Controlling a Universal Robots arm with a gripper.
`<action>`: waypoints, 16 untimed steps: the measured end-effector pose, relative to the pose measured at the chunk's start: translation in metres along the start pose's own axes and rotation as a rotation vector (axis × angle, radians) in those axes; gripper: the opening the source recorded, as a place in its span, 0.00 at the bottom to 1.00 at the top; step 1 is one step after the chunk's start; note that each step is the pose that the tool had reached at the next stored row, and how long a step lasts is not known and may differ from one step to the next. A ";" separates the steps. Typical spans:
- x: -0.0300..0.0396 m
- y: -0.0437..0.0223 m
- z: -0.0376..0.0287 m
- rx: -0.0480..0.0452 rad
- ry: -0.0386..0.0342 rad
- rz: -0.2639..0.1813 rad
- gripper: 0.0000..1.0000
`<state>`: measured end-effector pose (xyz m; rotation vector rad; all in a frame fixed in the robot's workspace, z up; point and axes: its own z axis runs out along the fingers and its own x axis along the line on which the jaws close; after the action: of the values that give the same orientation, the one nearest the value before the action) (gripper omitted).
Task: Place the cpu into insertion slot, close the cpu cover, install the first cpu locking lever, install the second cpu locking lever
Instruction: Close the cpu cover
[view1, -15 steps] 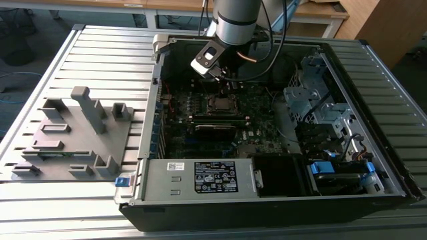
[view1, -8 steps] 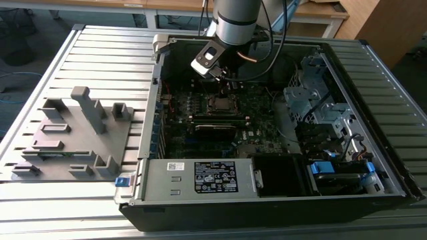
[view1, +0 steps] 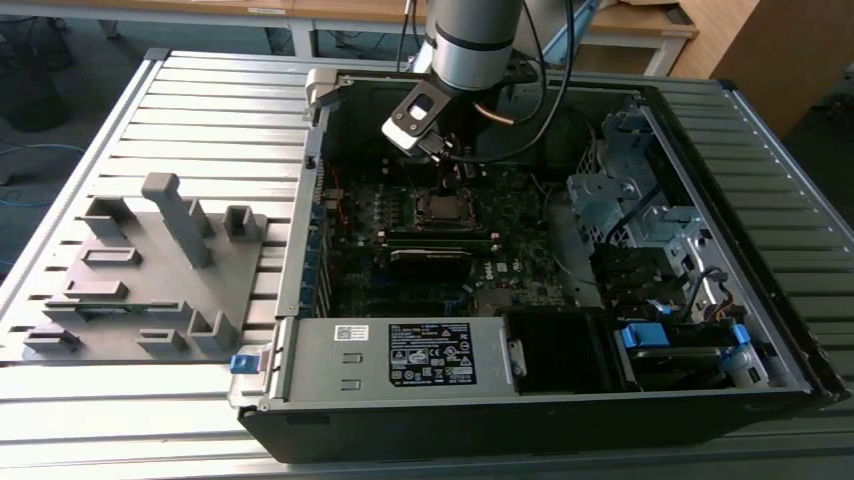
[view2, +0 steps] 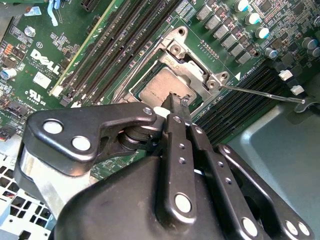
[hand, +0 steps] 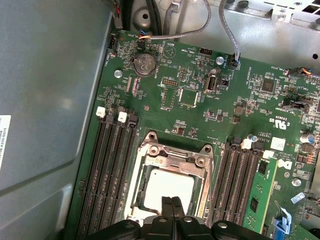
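The cpu lies flat in the insertion slot on the motherboard, its dull silver top showing through the window of the cpu cover. The cover lies down over the cpu. A thin silver locking lever sticks out sideways from the socket's corner, away from the cover. My gripper hangs just above the cpu with its fingers pressed together and nothing between them; its tips sit over the chip's near edge. In the exterior view the gripper reaches into the case behind the socket.
Long black memory slots flank the socket, one holding a green memory stick. Grey cables hang over the board's far edge. A power supply and drive cage crowd the case. A grey fixture stands at the exterior view's left.
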<state>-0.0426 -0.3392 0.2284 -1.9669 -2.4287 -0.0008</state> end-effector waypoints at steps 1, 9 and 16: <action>0.0000 0.0000 0.0000 0.0000 0.0000 0.000 0.10; 0.0000 0.0000 0.0000 0.0003 0.0000 -0.021 0.10; 0.0000 0.0000 0.0000 0.0003 0.0000 -0.026 0.10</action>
<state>-0.0426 -0.3392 0.2284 -1.9351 -2.4538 -0.0008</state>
